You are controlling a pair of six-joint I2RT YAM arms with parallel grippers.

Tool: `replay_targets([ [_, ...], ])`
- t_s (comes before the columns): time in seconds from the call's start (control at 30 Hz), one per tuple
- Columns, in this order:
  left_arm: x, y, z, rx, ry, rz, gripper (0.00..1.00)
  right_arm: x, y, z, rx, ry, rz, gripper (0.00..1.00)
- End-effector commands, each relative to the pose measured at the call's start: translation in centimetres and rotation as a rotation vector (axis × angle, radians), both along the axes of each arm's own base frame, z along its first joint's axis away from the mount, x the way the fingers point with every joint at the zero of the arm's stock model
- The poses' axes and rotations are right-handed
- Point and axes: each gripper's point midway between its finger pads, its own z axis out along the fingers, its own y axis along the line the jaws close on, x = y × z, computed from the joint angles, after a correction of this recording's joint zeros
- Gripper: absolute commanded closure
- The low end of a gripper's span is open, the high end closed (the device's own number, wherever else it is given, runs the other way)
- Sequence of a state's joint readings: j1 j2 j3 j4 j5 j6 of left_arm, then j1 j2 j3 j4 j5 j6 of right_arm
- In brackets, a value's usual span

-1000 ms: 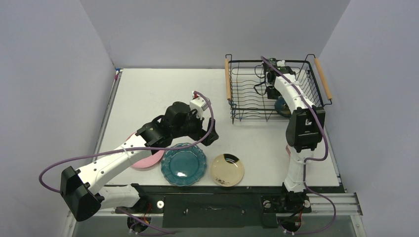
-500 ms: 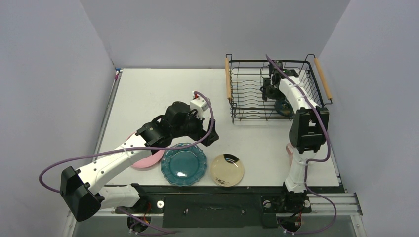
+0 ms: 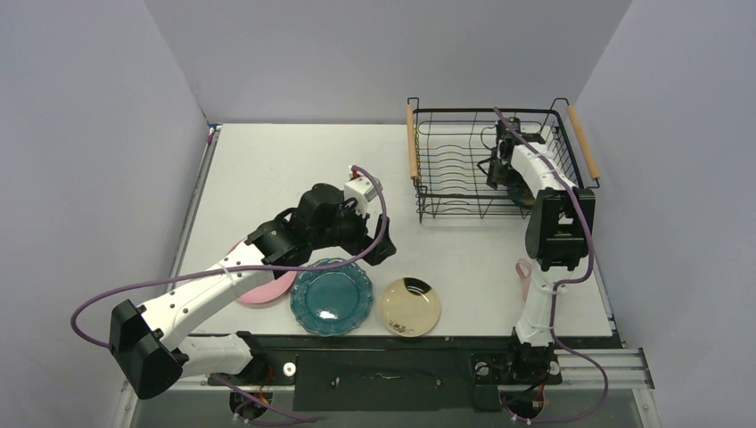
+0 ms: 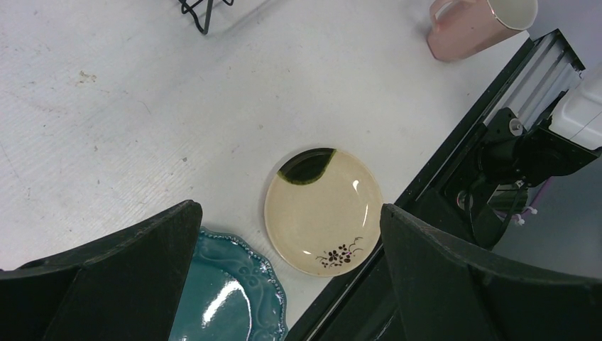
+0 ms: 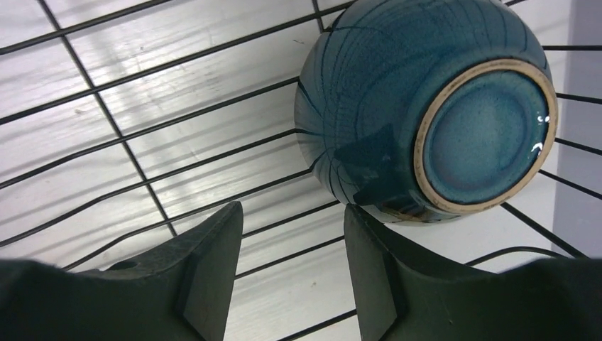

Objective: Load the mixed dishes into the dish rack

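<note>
The dish rack (image 3: pixel 446 111) stands at the back right. Inside it the dark-teal bowl (image 5: pixel 426 106) lies bottom up on the wires. My right gripper (image 5: pixel 292 213) hangs open just beside the bowl, with only rack wires between its fingers. My left gripper (image 4: pixel 287 213) is wide open and empty, high above the cream dish (image 4: pixel 323 213) and the teal scalloped plate (image 4: pixel 227 298). Both lie near the front edge, the plate (image 3: pixel 331 297) left of the dish (image 3: pixel 411 307). The pink plate (image 3: pixel 263 290) is partly hidden under the left arm. The pink cup (image 3: pixel 523 270) lies on its side by the right arm.
The rack has wooden handles (image 3: pixel 411 143) on its left and right sides. A black rail (image 3: pixel 383 343) runs along the table's front edge, close to the cream dish. Grey walls close the table on three sides.
My right gripper has moved down inside the rack, toward the bowl, and its jaws have narrowed. The left arm has not moved.
</note>
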State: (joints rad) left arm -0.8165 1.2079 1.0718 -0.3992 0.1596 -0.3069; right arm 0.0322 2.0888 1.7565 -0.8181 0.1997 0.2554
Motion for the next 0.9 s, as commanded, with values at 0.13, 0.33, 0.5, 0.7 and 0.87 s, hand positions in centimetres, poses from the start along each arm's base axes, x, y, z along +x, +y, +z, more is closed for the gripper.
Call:
replay_targets([
  [0.13,0.5,-0.6,0.3,-0.013,-0.021,-0.007,0.04,-0.1,2.6,8.7,-0.068,-0.221,0.048,0.48],
  [0.33,0.7,-0.6,-0.1,-0.005,-0.014,-0.012,0.04,-5.4,4.2,18.3,-0.123,-0.428,0.068,0.41],
  [0.5,0.6,-0.8,-0.5,-0.010,0.005,-0.026,0.04,-11.9,4.8,18.5,-0.019,-0.522,0.061,0.39],
  [0.7,1.1,-0.9,-1.3,-0.019,0.039,-0.026,0.04,-18.8,3.6,16.3,0.076,-0.604,-0.004,0.36],
  [0.87,2.0,-0.8,-2.0,-0.063,0.093,-0.010,0.03,-22.3,3.1,15.1,0.140,-0.668,-0.052,0.35],
])
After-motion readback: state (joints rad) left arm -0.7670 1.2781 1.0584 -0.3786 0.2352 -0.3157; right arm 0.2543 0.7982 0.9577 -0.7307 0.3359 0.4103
